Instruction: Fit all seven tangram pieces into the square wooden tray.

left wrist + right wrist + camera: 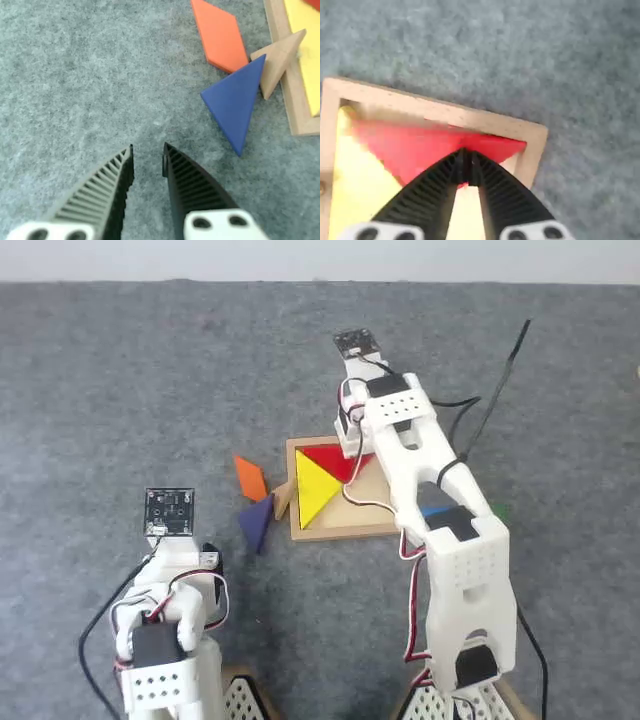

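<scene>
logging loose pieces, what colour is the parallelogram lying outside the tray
The parallelogram is orange; it shows best in the left wrist view.

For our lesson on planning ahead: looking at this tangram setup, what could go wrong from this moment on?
1. The right hand is shut, its tips over the red triangle near the rim of the tray. Pressing there might tilt or jam the piece.
2. The wooden triangle leans on the tray's edge against the blue triangle. If the left hand takes the blue one, the wooden one may topple.
</scene>
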Controlling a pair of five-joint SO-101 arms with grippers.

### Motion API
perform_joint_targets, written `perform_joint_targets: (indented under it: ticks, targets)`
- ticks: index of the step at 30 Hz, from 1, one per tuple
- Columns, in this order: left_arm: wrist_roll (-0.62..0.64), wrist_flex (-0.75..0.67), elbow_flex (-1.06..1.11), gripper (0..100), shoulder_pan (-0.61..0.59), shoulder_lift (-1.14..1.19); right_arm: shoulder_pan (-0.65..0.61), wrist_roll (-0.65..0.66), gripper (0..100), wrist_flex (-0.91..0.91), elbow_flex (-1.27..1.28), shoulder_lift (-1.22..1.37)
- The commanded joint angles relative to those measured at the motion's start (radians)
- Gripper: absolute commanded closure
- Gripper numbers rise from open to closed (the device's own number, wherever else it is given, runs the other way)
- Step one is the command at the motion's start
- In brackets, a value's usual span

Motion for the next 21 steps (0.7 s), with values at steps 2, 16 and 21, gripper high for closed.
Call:
perform_joint_targets:
  ticks: [2,16,21]
  targets:
    - [-0.002,0.003,-0.013,91,-0.006,-0.020,-0.035,0.015,99.1,-0.038,-0.026,-0.001]
    - [-0.002,0.003,-0.013,91,-0.006,-0.020,-0.050,0.017,99.1,0.079,0.023,-0.312]
    - [-0.002,0.003,-0.013,91,-0.006,-0.020,-0.016,0.035,99.1,0.061,0.307,-0.616]
